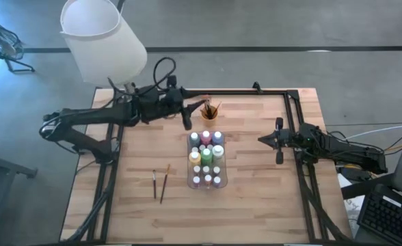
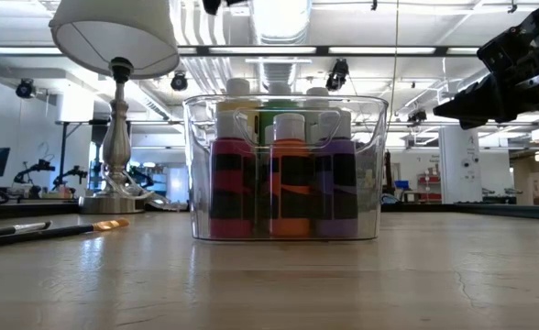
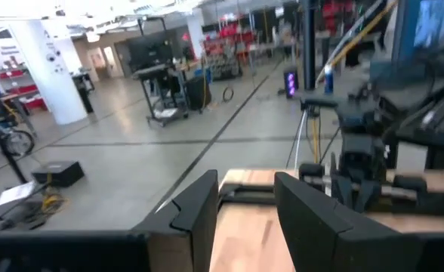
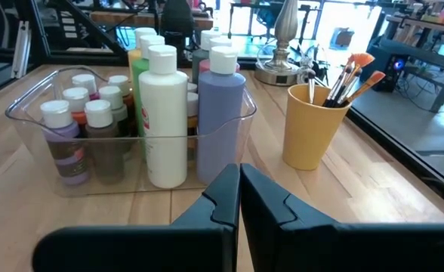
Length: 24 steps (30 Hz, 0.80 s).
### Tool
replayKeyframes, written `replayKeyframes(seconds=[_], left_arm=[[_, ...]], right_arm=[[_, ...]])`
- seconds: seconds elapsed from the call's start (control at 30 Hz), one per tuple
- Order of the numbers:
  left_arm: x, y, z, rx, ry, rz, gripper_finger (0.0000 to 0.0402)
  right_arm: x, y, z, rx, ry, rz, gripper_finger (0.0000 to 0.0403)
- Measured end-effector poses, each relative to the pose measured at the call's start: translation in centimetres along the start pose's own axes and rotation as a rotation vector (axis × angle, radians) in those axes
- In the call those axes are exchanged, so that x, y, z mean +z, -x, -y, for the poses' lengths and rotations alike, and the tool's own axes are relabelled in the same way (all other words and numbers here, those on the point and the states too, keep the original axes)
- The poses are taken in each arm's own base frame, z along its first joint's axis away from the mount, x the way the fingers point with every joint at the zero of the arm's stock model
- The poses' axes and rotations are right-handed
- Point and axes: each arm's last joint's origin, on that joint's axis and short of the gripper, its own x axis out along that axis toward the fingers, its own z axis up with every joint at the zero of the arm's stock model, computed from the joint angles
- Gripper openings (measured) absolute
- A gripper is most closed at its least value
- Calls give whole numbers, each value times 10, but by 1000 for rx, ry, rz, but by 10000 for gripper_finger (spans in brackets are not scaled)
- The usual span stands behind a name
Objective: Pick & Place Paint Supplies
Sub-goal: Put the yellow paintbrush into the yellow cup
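While bottles [image 4: 165, 113] sit in tray [image 4: 26, 113], labels unreadable; left hand [image 3: 245, 211] parted, empty; right hand [image 4: 239, 198] closed, empty.

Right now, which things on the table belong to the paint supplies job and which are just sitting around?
Job things:
paint bottles in the clear tray
two loose paintbrushes on the table
brushes in cup

Just there:
orange cup
lamp
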Motion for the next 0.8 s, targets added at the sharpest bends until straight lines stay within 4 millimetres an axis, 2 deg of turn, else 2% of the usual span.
replayKeyframes(seconds=[0.33, 0.57, 0.8], left_arm=[[16, 15, 38, -28, -73, -92, 138], [26, 26, 62, -102, -68, -81, 138], [31, 41, 86, -80, -78, -90, 138]], right_arm=[[0, 0, 0, 0, 0, 0, 8], [0, 0, 0, 0, 0, 0, 8], [0, 0, 0, 0, 0, 0, 8]])
